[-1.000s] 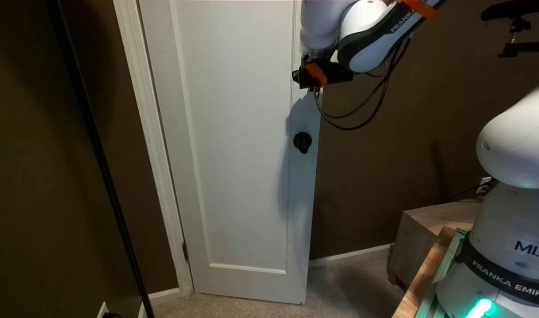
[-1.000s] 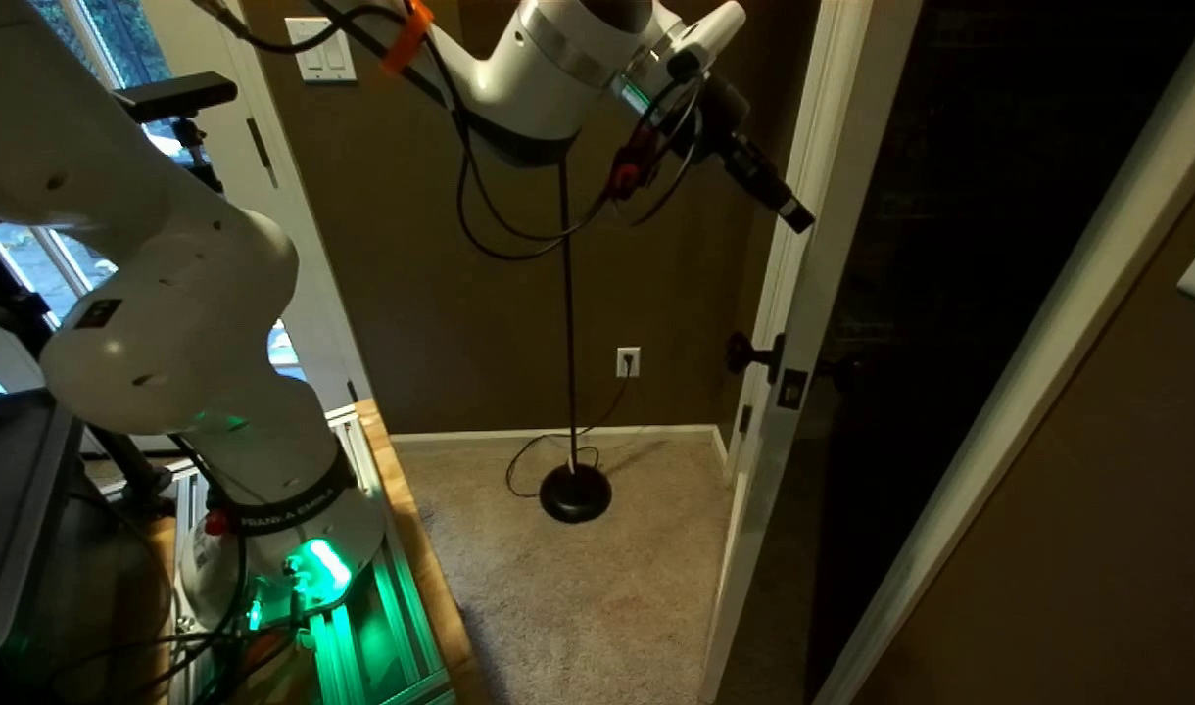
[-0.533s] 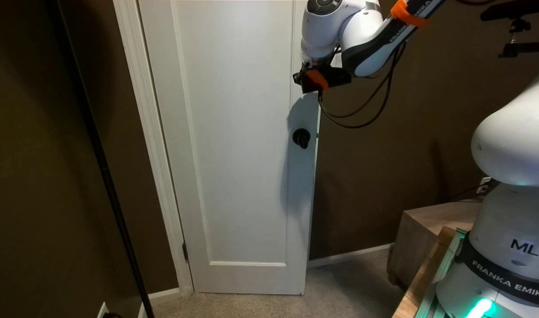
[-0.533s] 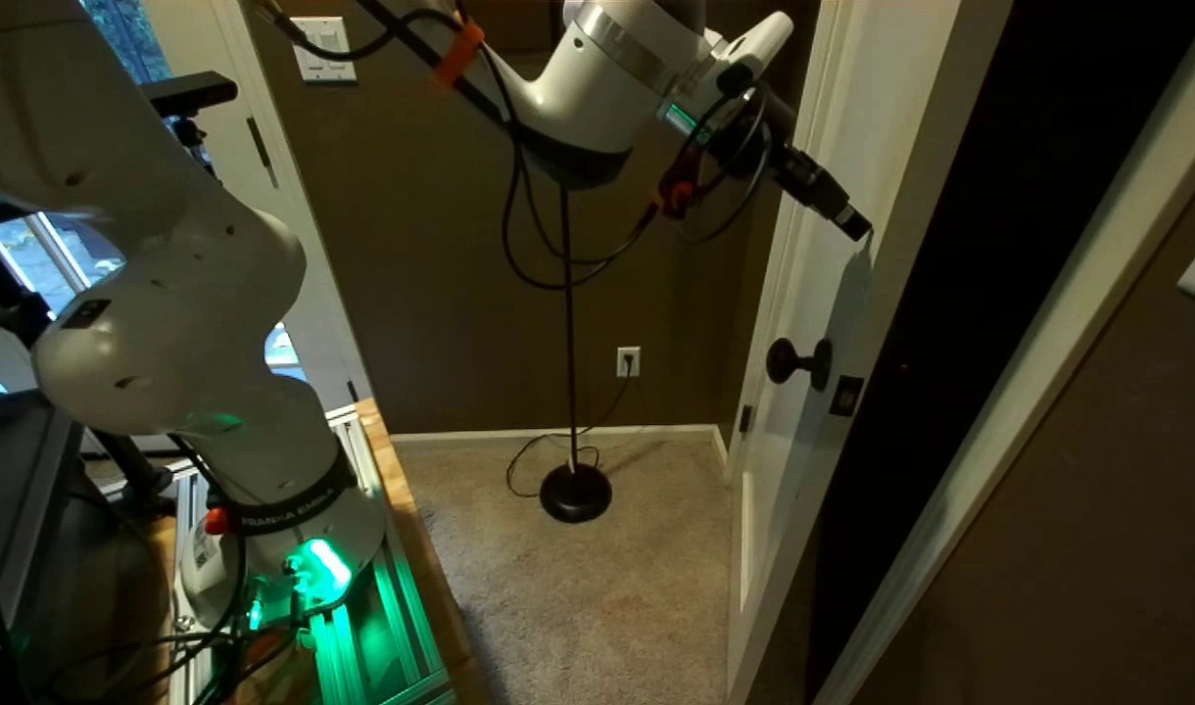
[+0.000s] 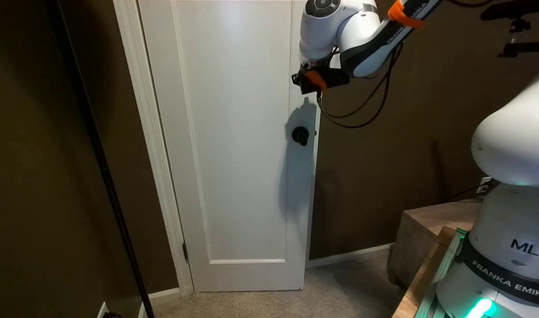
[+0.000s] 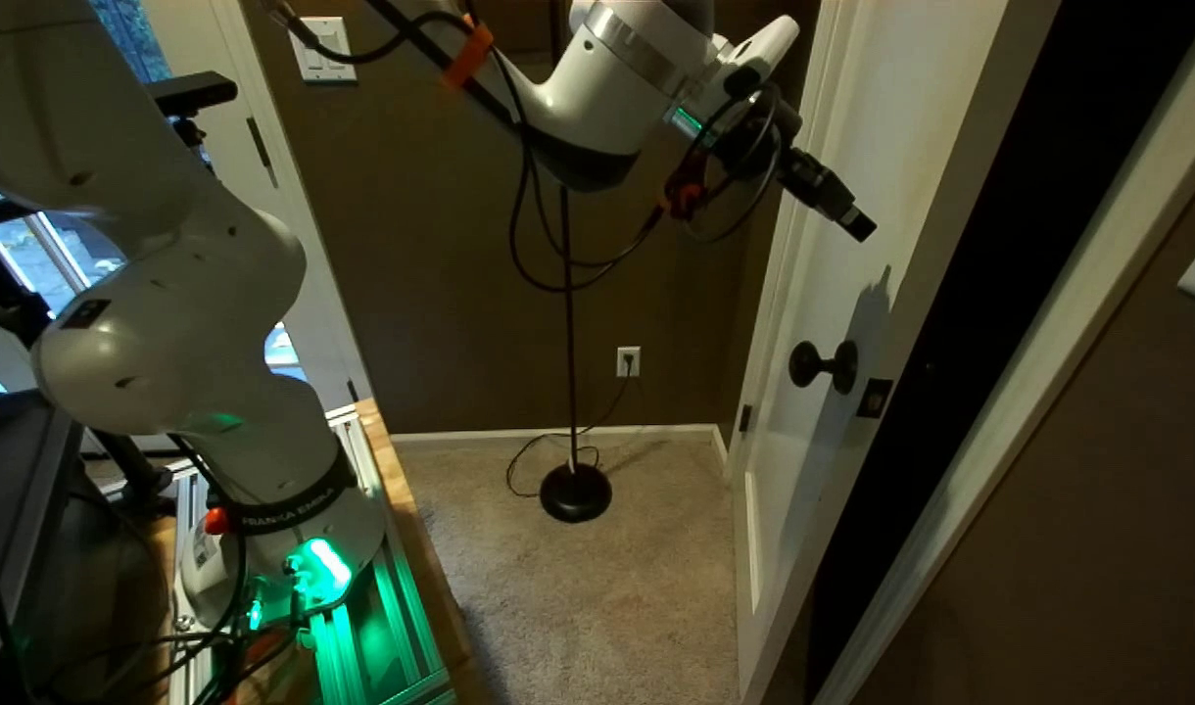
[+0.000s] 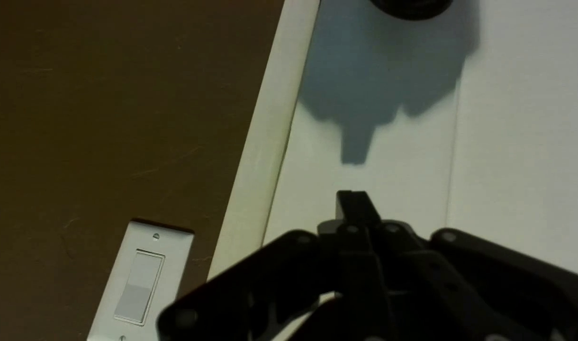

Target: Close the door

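In an exterior view, the gripper hangs twelve o'clock from the knob on the door, outlet at nine.

In an exterior view I see the tall white panelled door upright and ajar, hinged at left, its dark round knob by the right edge.

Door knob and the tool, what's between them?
In the wrist view, no object shows between the tool and the door knob: just the white face of the door, with a dark shadow on it.
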Motion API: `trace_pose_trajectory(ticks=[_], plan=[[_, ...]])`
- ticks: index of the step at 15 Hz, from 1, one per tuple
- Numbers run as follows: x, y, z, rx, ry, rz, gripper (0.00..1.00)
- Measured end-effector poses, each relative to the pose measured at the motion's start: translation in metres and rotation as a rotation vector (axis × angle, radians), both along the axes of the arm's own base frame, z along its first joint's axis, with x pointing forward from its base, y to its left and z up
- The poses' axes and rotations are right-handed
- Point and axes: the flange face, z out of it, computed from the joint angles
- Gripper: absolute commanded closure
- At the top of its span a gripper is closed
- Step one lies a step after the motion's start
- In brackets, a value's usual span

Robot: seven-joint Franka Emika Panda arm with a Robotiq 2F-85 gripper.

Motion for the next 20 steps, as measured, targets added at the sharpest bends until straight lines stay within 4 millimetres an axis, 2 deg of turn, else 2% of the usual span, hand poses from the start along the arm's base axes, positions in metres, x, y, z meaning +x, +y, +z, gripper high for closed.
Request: trace_pose_trajectory(ticks=[6,11,20], plan=[[0.018,-0.013,-0.018,-0.081,-0.040,0.042,1.00],[0.042,-0.024,-0.035,-0.104,-0.102,0.061,1.00],[0.081,-0.059,-0.058,-0.156,-0.170,0.104,1.00]])
